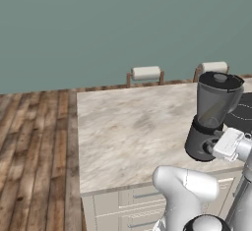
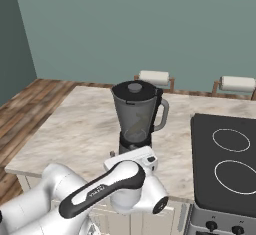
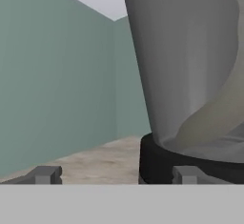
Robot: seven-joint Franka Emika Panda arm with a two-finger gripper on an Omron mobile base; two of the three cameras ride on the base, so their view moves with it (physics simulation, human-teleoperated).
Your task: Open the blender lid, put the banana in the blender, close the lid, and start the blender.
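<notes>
We see the marble counter (image 1: 123,136) carrying the blender (image 1: 212,114), which stands upright near its front edge, just beside the black cooktop (image 2: 225,154). The blender lid (image 2: 134,87) sits flat on the jar's mouth, and a pale yellowish curve inside the jar looks to us like the banana (image 1: 214,110), already in. If so, we judge that only starting the machine is left.

The relation that matters: our gripper (image 3: 114,174) is low, level with the blender's dark base, and pointing at it from the front of the counter. In the hand view the base fills the lower right, so it lies ahead of the gripper and off to one side, with one fingertip (image 3: 187,174) in front of it and the other (image 3: 45,174) over open counter. The fingers stand spread apart, holding nothing.

We cannot see a button or switch; it may be hidden by the wrist.
</notes>
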